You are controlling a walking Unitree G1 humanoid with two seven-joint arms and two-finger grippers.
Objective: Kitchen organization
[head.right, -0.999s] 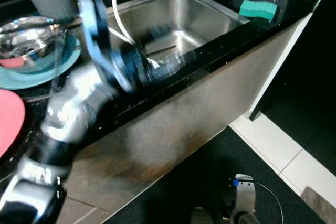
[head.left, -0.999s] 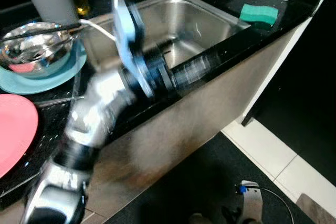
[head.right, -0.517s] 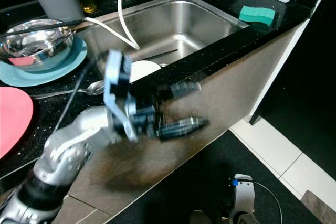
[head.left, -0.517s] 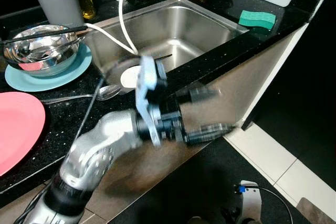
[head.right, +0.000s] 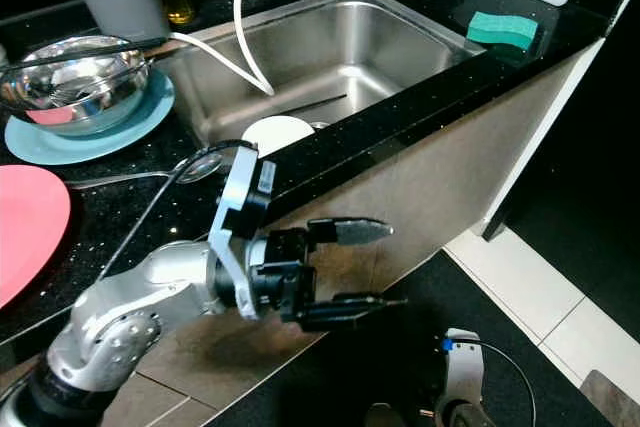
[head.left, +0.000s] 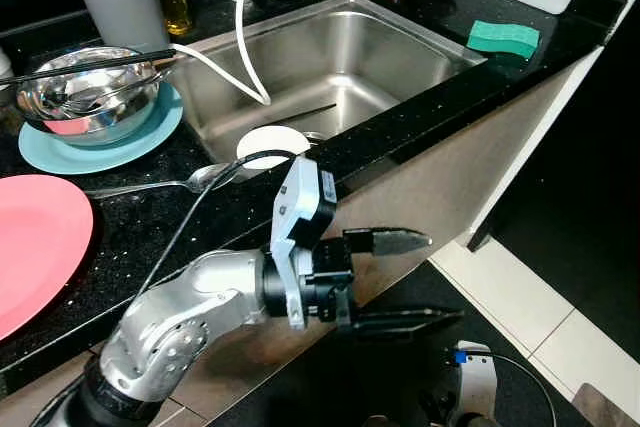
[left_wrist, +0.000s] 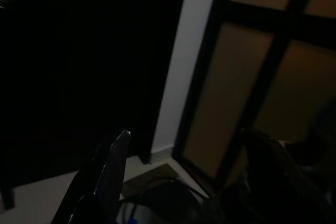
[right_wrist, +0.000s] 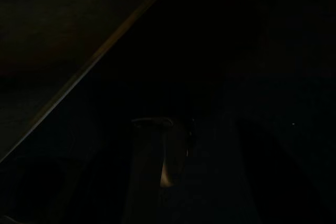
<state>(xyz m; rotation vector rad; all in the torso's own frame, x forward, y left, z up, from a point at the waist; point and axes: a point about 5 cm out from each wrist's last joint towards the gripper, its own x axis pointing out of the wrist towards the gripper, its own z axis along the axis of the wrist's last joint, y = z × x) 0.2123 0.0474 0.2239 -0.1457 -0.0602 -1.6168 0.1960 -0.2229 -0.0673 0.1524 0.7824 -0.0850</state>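
The left gripper (head.left: 415,282) hangs before the counter (head.left: 420,107), fingers apart, empty. At twelve o'clock, a white plate (head.left: 265,143) lies in the sink (head.left: 340,57). The right gripper is too dark to judge.

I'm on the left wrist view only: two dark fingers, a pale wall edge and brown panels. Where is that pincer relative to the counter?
Observer: The left pincer hangs in front of the black speckled counter, higher than its top and over the floor, fingers apart, holding nothing.
Operator: What lies nearest on the counter?
Observer: A silver metal spoon lies flat just back from the edge, between the round pink plate and the stainless steel sink.
Operator: Anything in the sink?
Observer: A small round white dish sits at its near corner, with a white hose curving down into the basin.
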